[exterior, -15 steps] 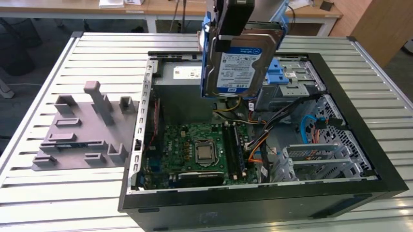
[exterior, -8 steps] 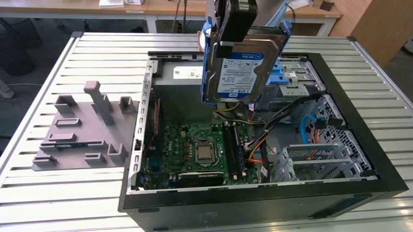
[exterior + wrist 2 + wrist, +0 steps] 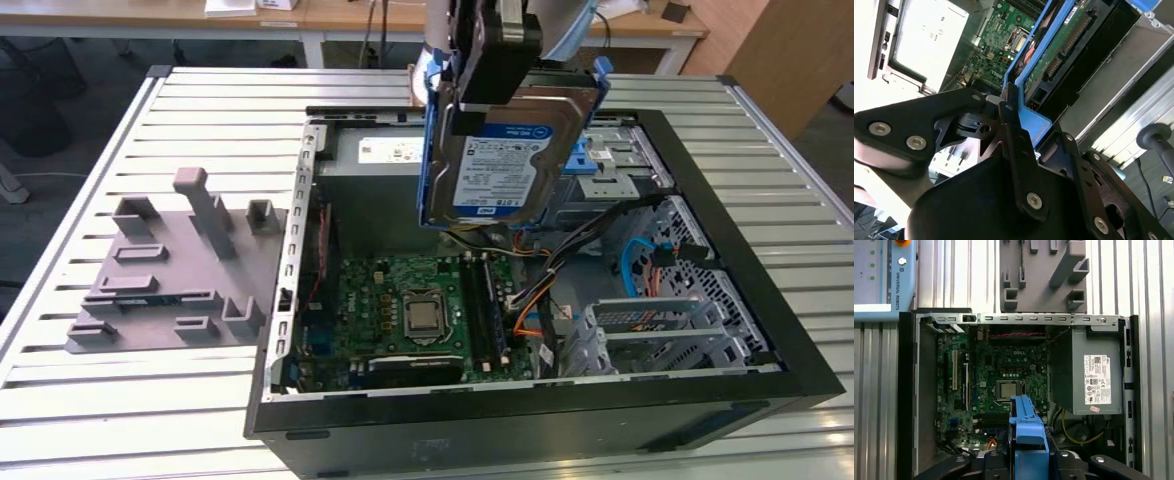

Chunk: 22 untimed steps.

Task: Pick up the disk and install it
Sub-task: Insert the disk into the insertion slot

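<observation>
Black fingers: clenched on the blue rail at one end of the disk, with a finger on each side of the rail.
Gripper: upper middle of the exterior view, pointing down over the open computer case.
Disk, exterior view: hangs upright from the gripper above the case interior. Its white-and-blue label faces the camera, and blue rails run along its edges.
Disk, second wrist view: shows the opposite face, a green circuit board with a row of connector pins, which the exterior view does not show.
Disk, first wrist view: seen edge-on as the blue rail between the gripper's dark links. Neither the label nor the board is visible.
Cage: grey metal with a blue latch, just beside the disk towards the exterior view's right.
Motherboard: on the case floor below the disk, in the lower middle of the exterior view. The first wrist view looks straight down on it.
Power supply: grey box with a white sticker inside the case, beside the motherboard.
Fixture plate: grey, with raised blocks, on the slatted metal table at the exterior view's left, outside the case.
Pendant: pale blue panel lying on the table outside the case, seen in the first wrist view.
</observation>
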Each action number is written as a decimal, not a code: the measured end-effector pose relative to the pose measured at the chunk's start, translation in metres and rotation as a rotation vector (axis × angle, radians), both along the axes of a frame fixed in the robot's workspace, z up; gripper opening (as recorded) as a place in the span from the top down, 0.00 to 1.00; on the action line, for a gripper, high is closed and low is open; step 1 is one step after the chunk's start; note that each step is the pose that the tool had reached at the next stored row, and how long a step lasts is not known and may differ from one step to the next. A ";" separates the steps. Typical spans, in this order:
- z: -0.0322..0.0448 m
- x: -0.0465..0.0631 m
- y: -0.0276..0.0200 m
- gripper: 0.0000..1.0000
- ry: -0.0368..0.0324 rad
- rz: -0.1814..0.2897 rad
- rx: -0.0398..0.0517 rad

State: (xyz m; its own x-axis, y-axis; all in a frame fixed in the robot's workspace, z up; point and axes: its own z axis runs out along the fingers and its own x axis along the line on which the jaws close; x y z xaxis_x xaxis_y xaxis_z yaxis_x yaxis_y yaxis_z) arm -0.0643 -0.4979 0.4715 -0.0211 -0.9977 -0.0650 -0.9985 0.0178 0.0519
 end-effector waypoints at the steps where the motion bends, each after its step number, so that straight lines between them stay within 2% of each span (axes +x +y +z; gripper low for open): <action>1: -0.0001 0.000 -0.0021 0.63 0.0000 0.000 -0.0001; 8: -0.0011 0.001 -0.0153 0.63 -0.0003 0.000 -0.0021; 9: -0.0011 0.001 -0.0163 0.63 -0.0015 0.000 -0.0033; 12: -0.0015 0.001 -0.0185 0.63 -0.0121 0.000 -0.0045; 13: -0.0020 0.002 -0.0189 0.63 -0.0137 0.000 -0.0043; 15: -0.0036 0.011 -0.0202 0.63 -0.0137 0.000 -0.0045; 17: -0.0045 0.016 -0.0216 0.63 -0.0136 0.000 -0.0046; 22: -0.0066 0.018 -0.0318 0.63 -0.0138 0.000 -0.0042</action>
State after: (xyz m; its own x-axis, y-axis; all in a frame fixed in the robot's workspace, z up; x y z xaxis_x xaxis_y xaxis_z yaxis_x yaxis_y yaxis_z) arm -0.0462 -0.5298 0.4649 -0.0206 -0.9979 -0.0611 -0.9991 0.0183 0.0381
